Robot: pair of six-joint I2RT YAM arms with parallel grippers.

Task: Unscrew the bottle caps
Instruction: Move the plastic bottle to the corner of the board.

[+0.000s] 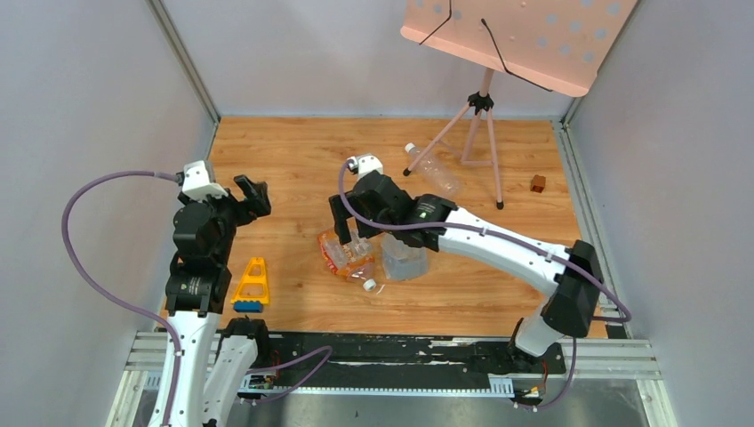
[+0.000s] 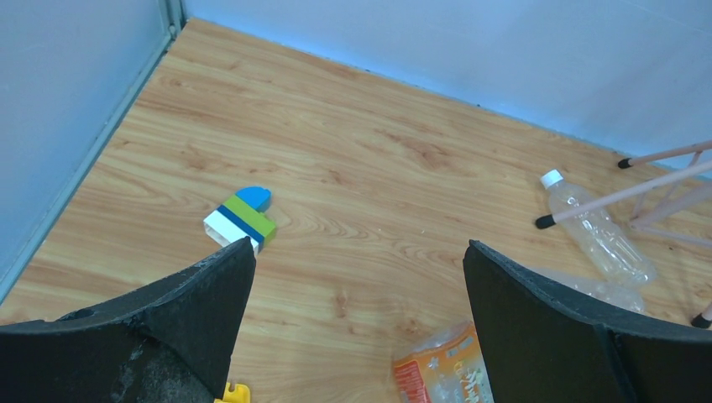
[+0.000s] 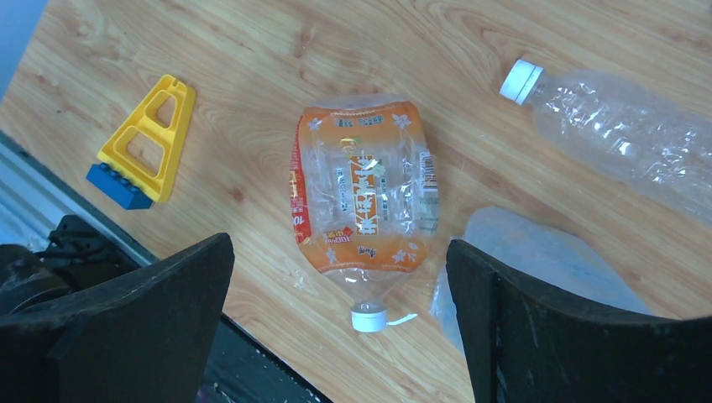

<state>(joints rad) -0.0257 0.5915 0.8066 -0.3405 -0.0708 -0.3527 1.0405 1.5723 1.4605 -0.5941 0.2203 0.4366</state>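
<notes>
Nearest the bench (image 1: 302,160) edge, at the left, lies a yellow triangular toy (image 1: 252,283) with a blue block at its near end. To its right a white cap (image 3: 369,318) sits on the neck of a flattened orange-labelled bottle (image 3: 363,197), pointing toward the near edge. The right fingers (image 1: 348,238) hang spread wide over that bottle, gripping nothing; whether they touch it I cannot tell. A crumpled clear container (image 1: 405,260) lies just beside the bottle on its right. Farther back on the left, the left fingers (image 1: 253,194) are likewise spread wide and empty, near a small stack of toy bricks (image 2: 241,220). Toward the back a clear bottle (image 1: 436,169) lies on its side by a pink tripod (image 1: 481,100) leg, a second white cap (image 1: 410,149) on its neck. A brown cube (image 1: 538,183) sits at the far right.
</notes>
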